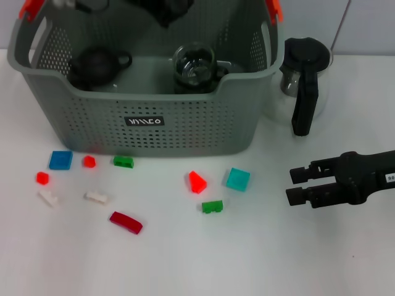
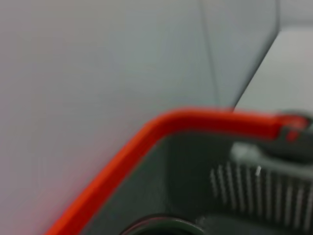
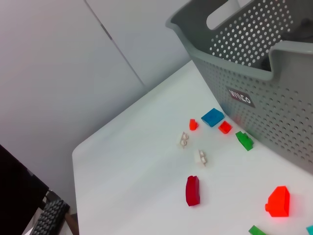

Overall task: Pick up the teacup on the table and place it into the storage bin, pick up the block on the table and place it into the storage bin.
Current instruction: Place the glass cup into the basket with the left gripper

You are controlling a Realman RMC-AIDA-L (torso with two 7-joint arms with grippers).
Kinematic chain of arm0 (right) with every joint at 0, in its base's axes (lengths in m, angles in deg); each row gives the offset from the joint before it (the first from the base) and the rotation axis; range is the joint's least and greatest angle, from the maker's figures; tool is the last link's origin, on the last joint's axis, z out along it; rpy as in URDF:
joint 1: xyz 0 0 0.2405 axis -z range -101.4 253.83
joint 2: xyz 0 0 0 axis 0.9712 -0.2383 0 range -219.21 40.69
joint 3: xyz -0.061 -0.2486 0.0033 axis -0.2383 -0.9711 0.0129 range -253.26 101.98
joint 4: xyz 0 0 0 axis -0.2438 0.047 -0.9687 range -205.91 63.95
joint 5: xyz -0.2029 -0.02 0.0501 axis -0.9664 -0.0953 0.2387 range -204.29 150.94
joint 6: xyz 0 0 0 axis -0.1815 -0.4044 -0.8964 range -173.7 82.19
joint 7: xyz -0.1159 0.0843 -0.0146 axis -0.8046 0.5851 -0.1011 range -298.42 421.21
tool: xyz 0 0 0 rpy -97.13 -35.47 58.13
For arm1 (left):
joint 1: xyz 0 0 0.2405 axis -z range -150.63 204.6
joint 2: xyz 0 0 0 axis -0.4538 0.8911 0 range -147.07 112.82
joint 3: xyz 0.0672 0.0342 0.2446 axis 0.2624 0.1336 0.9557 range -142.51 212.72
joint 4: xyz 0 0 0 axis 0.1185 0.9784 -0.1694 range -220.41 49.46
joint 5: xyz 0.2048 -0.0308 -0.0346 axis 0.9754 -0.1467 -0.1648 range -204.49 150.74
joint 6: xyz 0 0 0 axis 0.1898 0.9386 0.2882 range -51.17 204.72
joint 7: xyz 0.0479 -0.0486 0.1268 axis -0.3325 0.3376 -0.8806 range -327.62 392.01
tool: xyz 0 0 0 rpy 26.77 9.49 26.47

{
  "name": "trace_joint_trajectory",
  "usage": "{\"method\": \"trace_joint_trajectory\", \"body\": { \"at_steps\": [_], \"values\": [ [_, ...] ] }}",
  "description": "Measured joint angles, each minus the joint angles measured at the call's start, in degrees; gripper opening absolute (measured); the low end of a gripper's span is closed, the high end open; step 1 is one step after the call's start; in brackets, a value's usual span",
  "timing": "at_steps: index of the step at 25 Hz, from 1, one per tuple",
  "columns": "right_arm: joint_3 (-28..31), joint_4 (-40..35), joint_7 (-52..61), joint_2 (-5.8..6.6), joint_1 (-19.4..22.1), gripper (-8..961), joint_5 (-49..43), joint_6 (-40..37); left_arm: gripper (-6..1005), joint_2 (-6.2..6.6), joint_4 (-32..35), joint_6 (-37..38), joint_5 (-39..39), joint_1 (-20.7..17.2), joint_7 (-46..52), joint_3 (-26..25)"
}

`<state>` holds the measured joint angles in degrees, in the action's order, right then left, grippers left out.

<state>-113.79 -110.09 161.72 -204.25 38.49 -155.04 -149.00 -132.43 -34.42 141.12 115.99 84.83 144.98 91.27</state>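
Note:
The grey storage bin [image 1: 142, 126] stands at the back of the table and also shows in the right wrist view [image 3: 254, 58]. A clear glass teacup [image 1: 194, 65] and a black pot [image 1: 95, 66] sit inside it. My left arm [image 1: 162, 9] hangs over the bin above the glass teacup; its fingers are hidden. Its wrist view shows the bin's orange handle clip [image 2: 161, 127]. My right gripper [image 1: 295, 185] is open and empty, low over the table to the right of a teal block [image 1: 237, 179], a red block [image 1: 197, 182] and a green block [image 1: 212, 206].
A glass jug with a black handle [image 1: 304, 83] stands right of the bin. Several more blocks lie in front of the bin at the left: blue [image 1: 60, 160], green [image 1: 123, 161], dark red [image 1: 126, 222], small red [image 1: 89, 161] and white [image 1: 95, 197].

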Motion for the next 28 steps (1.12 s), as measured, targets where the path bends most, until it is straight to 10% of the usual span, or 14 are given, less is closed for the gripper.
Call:
{"method": "trace_joint_trajectory", "body": {
  "at_steps": [6, 28],
  "values": [
    [0.0, 0.0, -0.4, -0.32, -0.2, 711, 0.1, 0.0, 81, -1.01, -11.2, -6.9, 6.4, 4.6, -1.1, 2.2],
    [0.0, 0.2, -0.6, -0.4, -0.3, 711, 0.2, 0.5, 101, -5.68, -14.8, -11.8, 10.0, 6.7, -3.3, 5.4]
  ]
}}
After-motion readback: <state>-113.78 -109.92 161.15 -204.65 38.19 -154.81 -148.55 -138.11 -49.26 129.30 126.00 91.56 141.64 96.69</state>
